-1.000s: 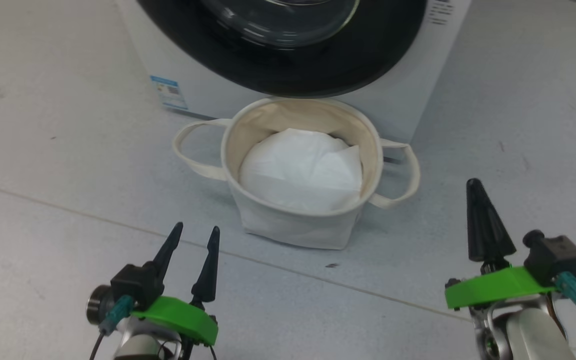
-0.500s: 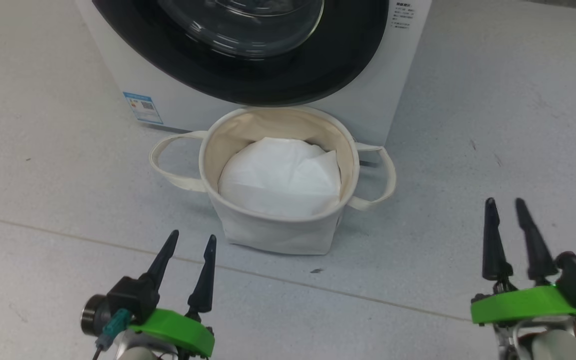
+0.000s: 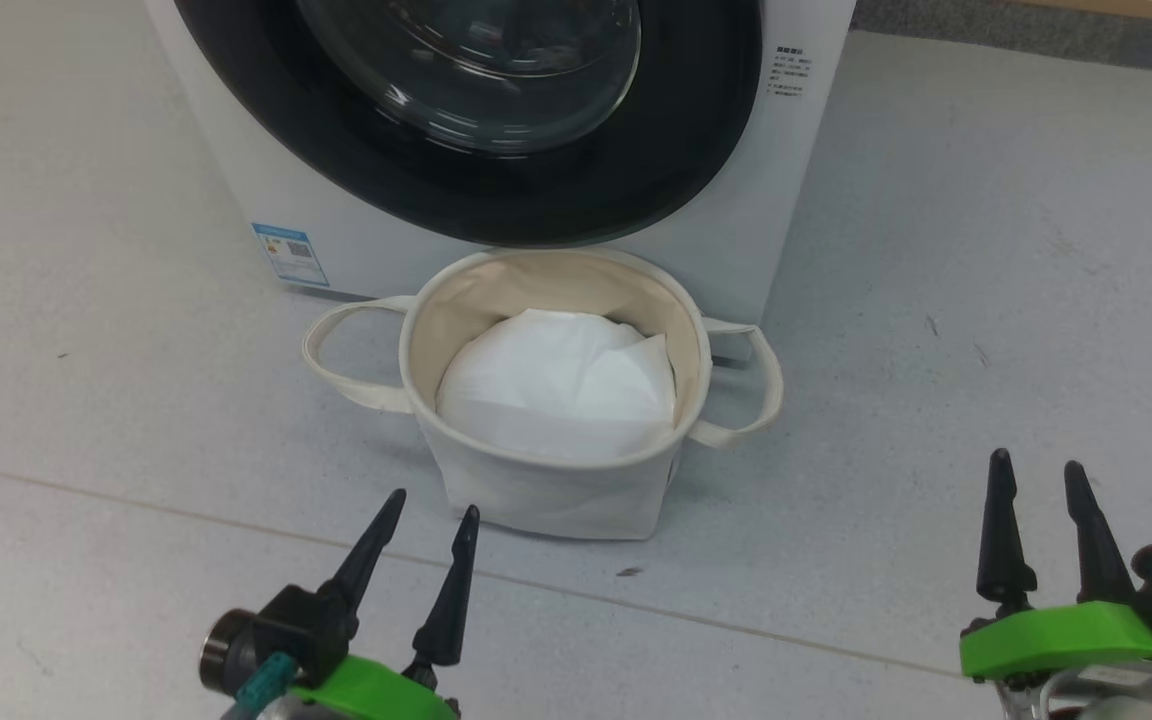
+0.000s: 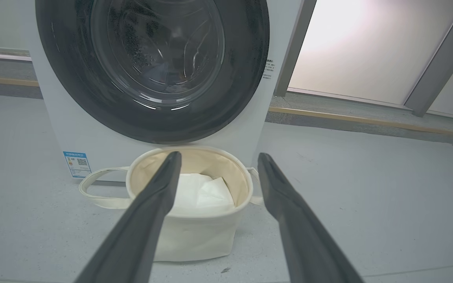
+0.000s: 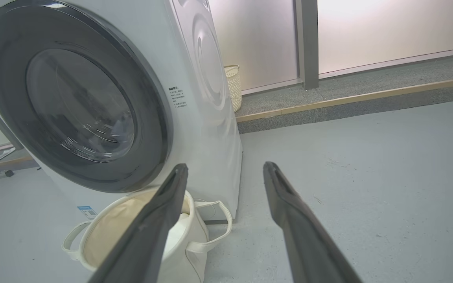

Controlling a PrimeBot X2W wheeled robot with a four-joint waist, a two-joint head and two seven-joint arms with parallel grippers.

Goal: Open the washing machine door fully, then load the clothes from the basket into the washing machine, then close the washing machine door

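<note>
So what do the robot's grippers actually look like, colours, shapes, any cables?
The left gripper and right gripper look alike: two long black fingers tapering to points, rising from a bright green plastic bracket. A black block sits beside each bracket. On the left one, a teal cable plug sticks out next to a round silvery fitting.

Basket point(image 3: 546, 495) just before the washing machine point(image 3: 796, 200), perhaps touching; a sheet point(image 3: 556, 385) inside it.

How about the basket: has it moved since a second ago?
No. The basket still stands before the washing machine, right of its blue label; only the camera shifted.
</note>
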